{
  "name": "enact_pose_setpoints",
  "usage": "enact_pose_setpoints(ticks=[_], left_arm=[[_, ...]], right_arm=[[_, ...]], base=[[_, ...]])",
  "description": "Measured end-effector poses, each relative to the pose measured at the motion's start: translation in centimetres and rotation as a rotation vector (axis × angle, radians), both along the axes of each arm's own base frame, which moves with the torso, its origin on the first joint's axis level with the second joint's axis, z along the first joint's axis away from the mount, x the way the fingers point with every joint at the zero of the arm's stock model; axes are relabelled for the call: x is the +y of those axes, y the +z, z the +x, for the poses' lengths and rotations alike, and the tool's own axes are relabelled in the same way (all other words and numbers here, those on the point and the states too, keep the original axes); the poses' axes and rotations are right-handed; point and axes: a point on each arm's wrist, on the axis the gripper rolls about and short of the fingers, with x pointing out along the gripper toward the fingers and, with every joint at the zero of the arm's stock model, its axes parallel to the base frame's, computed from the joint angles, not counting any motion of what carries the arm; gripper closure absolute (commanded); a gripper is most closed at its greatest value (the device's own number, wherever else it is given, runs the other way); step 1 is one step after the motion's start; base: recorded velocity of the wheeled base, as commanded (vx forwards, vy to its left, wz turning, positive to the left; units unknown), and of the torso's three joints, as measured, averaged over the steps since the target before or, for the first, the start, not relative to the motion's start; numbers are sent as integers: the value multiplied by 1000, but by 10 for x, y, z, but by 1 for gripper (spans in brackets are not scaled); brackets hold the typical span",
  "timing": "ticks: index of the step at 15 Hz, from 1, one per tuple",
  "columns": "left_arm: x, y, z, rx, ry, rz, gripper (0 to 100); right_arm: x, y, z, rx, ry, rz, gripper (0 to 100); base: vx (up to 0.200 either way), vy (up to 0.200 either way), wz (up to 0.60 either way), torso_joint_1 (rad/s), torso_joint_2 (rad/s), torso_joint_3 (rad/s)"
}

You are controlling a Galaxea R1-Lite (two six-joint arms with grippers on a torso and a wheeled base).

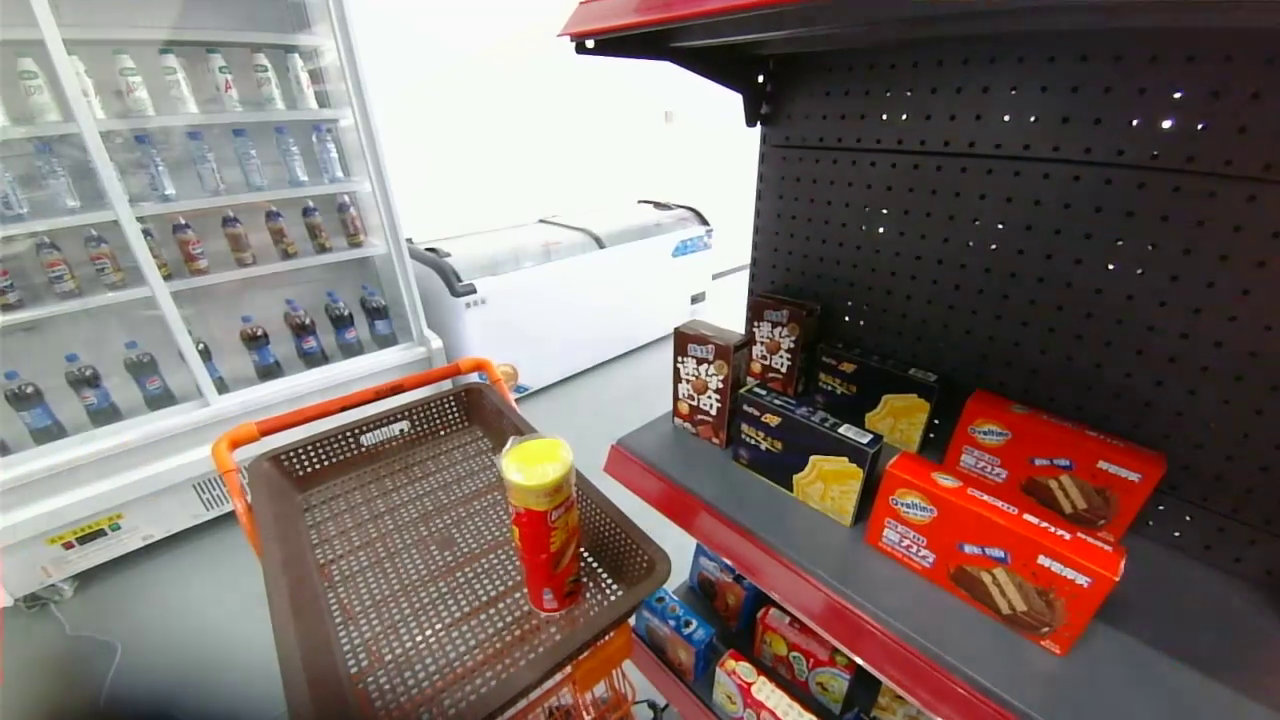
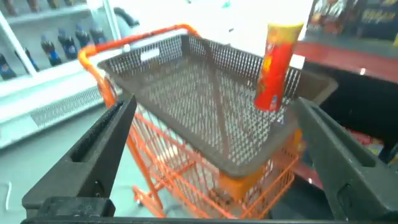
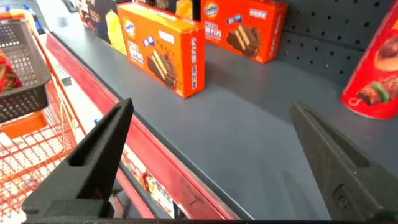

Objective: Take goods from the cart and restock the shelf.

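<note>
Count for your log: one red chip canister with a yellow lid stands upright in the cart basket, close to the basket edge facing the shelf. The shelf holds two brown cookie boxes, two dark blue boxes and two orange wafer boxes, each pair set front to back. A second red canister stands farther along the shelf. Your left gripper is spread wide before the cart, holding nothing. Your right gripper is spread wide over bare shelf.
</note>
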Motion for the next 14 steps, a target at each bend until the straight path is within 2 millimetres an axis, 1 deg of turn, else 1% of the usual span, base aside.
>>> enact_pose_setpoints(ticks=[2,4,6,8,9,11,14], left_arm=[[0,28,-3,-8,-11,2,0],[0,60,4,25,-19,30,0],[0,88,24,97,-33,82,0],[-1,107,48,175,-52,131,0],[-2,112,63,225,-73,149,0],[-8,113,87,306,-159,172,0],[-20,99,117,392,-321,182,0]], right_arm=[[0,0,0,0,-1,0,0],[0,0,0,0,-1,0,0],[0,0,0,-1,-1,0,0],[0,0,0,0,0,0,0],[0,0,0,0,0,0,0],[0,0,0,0,0,0,0],[0,0,0,0,0,0,0]], base=[[0,0,0,0,0,0],[0,0,0,0,0,0],[0,0,0,0,0,0],[0,0,0,0,0,0],[0,0,0,0,0,0],[0,0,0,0,0,0],[0,0,0,0,0,0]])
